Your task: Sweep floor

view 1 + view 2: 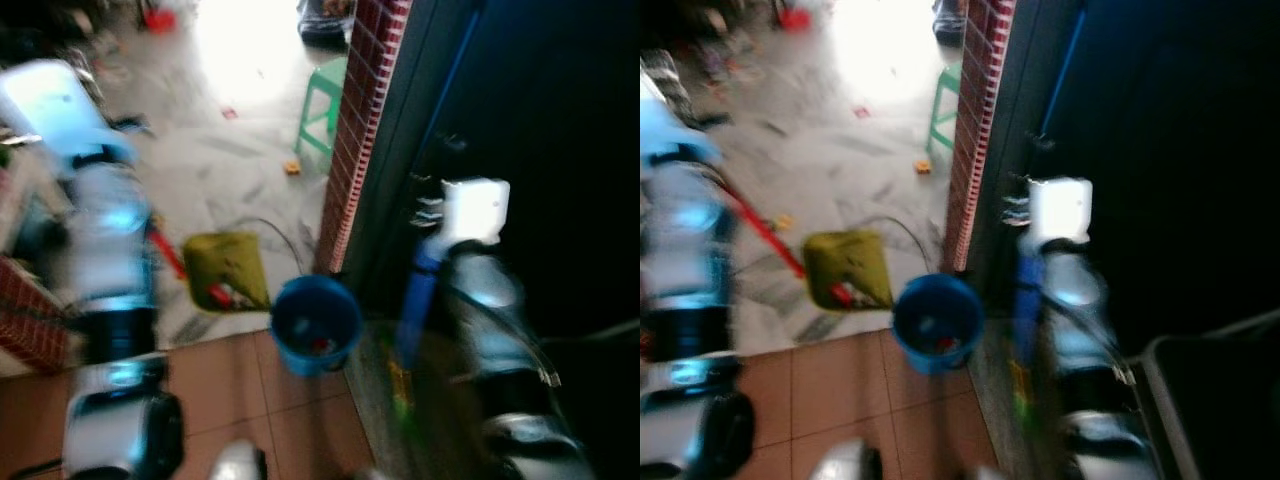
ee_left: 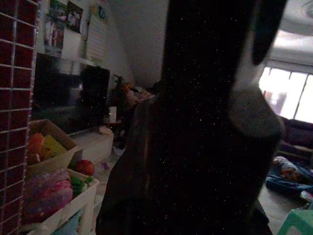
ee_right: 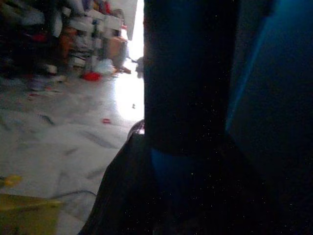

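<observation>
Both head views are smeared with motion, so detail is thin. Low in the centre of the frame a blue bucket (image 1: 316, 323) stands on the floor (image 1: 235, 165) where grey marble meets tan tile, with some bits inside it; it looks placed as the bin for sweepings. Just left of it lies a yellow-green dustpan (image 1: 226, 268) with a red handle (image 1: 768, 236) running up and left across the marble, lying flat as though set down for the sweepings. Small scraps of litter (image 1: 291, 167) dot the marble near a green stool (image 1: 325, 100) beside the red brick pillar (image 1: 357, 130). The right arm (image 1: 490, 300) rises at centre right with a blue pole (image 1: 418, 290), probably the broom, running along it; whether that end effector grips the pole I cannot tell. The left arm (image 1: 105, 250) fills the left edge, its end effector's state likewise unclear.
</observation>
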Available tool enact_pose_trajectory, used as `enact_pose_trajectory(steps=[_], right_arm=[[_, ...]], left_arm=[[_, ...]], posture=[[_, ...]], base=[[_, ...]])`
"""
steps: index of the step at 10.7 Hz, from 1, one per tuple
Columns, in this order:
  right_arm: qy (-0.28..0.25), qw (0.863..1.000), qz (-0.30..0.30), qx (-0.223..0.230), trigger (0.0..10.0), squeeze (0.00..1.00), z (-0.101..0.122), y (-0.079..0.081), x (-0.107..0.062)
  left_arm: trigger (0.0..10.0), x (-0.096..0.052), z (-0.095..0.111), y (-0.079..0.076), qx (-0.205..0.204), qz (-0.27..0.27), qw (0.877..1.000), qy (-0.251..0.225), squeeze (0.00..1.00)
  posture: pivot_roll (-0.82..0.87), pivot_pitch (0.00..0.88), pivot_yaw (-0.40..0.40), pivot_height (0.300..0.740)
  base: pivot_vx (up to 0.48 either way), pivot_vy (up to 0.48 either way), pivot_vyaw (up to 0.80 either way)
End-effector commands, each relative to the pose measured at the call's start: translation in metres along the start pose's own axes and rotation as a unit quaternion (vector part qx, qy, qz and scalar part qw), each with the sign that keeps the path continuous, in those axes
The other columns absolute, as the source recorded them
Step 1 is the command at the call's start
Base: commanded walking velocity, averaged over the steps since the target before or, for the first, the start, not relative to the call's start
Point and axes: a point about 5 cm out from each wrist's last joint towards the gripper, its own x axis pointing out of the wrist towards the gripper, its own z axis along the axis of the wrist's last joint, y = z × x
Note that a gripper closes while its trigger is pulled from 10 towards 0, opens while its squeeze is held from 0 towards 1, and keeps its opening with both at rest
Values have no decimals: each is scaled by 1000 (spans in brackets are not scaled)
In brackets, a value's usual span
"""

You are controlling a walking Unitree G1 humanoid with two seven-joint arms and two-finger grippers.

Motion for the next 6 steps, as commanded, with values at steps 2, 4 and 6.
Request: enact_pose_trajectory(steps=[2,4,6], right_arm=[[-23,1000,-13,-1,10000,0,10,-9,2],[-21,1000,-14,-4,10000,0,9,-10,1],[-21,1000,-14,-2,10000,0,8,-10,2]], left_arm=[[10000,0,25,-16,-34,-19,998,-54,0],[10000,4,27,-13,-33,-15,998,-59,0],[10000,10,34,-11,-39,-8,997,-69,0]], posture=[[-12,10,-33,740],[-13,8,-29,740],[-12,6,-31,740]], base=[[0,0,0],[0,0,0],[0,0,0]])
